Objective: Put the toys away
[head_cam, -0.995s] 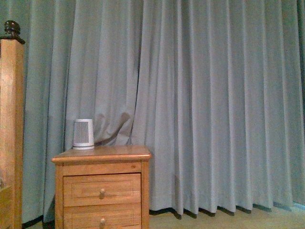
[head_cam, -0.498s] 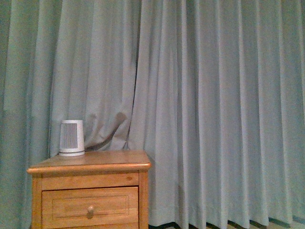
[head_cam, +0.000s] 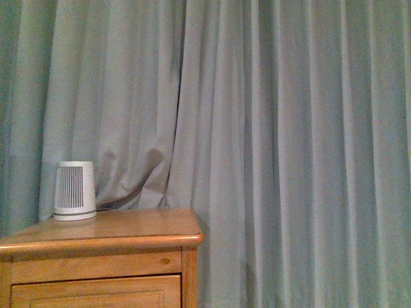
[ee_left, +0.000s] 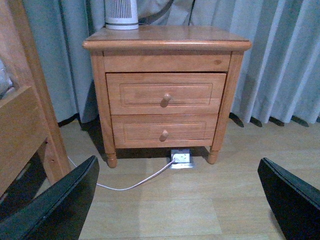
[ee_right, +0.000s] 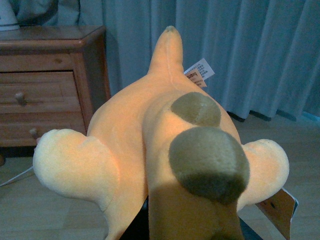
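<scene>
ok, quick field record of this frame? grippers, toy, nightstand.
left gripper: open, empty, facing nightstand
right gripper: hidden under plush toy, apparently holding it
drawers: upper drawer and lower drawer both shut
nightstand top: white ribbed device
floor: white cable into socket
backdrop: curtain

A white ribbed device stands on the wooden nightstand.

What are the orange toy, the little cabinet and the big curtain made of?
The plush toy looks like soft, fuzzy fabric, probably stuffed: it has rounded limbs, a sewn seam and a tag. The nightstand looks like varnished wood, with visible grain and a slight shine. The curtain looks like matte woven cloth, hanging in long folds.
</scene>
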`<state>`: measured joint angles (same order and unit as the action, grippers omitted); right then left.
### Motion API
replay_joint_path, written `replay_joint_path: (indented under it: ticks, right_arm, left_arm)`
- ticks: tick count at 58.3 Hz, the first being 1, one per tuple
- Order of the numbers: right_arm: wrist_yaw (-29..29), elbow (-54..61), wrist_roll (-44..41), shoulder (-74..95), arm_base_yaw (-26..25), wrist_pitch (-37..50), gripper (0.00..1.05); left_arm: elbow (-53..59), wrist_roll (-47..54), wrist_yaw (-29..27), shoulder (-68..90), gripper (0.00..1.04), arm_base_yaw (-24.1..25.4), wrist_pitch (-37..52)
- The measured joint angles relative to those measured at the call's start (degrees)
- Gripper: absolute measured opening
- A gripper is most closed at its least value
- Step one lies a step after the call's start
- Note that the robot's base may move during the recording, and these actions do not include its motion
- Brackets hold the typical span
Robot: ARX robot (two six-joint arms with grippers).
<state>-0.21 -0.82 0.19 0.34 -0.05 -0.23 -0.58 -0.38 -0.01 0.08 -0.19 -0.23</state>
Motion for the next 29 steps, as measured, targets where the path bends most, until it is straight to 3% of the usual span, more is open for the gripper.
replay_joint_path:
  ticks: [29]
  right_arm:
    - [-0.5, 0.0, 0.0, 0.0, 0.1, 0.0, 0.07]
  left_arm:
    - [0.0, 0.0, -0.4, 0.0, 0.98, 0.1, 0.0]
